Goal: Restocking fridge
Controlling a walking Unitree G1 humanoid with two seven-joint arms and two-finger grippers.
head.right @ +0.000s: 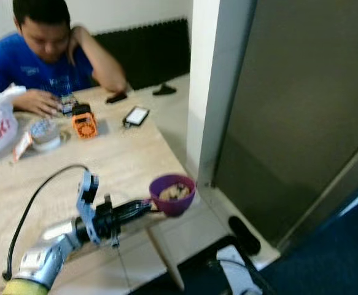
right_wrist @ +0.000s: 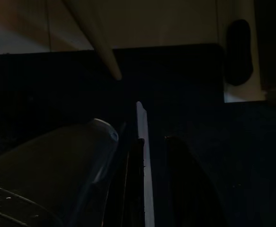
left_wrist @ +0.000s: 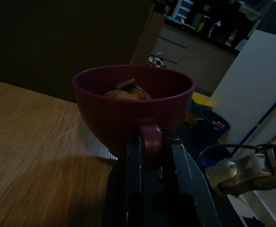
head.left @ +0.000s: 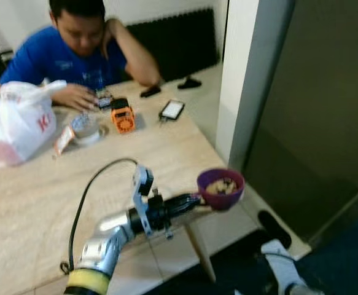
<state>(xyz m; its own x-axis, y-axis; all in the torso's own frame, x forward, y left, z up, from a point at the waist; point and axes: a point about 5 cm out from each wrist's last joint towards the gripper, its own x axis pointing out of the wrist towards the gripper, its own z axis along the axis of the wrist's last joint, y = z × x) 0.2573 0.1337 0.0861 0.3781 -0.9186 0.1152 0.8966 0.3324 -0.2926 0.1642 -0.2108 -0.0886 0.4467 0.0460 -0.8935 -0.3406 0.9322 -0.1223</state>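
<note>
A purple mug-like bowl with pieces of food in it hangs just off the near right corner of the wooden table. My left gripper is shut on the bowl's handle, and the silver arm reaches out to it over the table edge. In the left wrist view both black fingers clamp the handle of the bowl. A tall dark grey door, probably the fridge, stands shut to the right. My right arm hangs idle low on the right.
A person in a blue shirt sits at the table's far side. On the table lie a white plastic bag, an orange gadget, a phone and a lidded cup. A white pillar and a black slipper are nearby.
</note>
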